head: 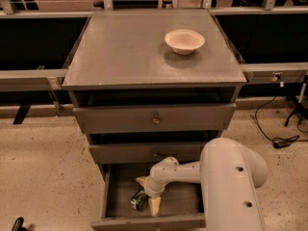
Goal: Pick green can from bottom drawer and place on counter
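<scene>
The green can (139, 199) lies on its side on the floor of the open bottom drawer (144, 222), near its left front. My gripper (148, 194) reaches down into the drawer from the right, just to the right of the can. Its two cream fingers (155, 206) stand apart, one behind the can and one in front, and the can sits at their tips. The gripper looks open and is not lifting the can. The counter (125, 47) is the flat grey-brown top of the cabinet, well above the gripper.
A cream bowl (184, 41) stands on the counter at the back right. The two upper drawers (154, 118) are slightly ajar above the open one. My white arm (231, 177) covers the drawer's right side. Cables (281, 141) lie on the floor at the right.
</scene>
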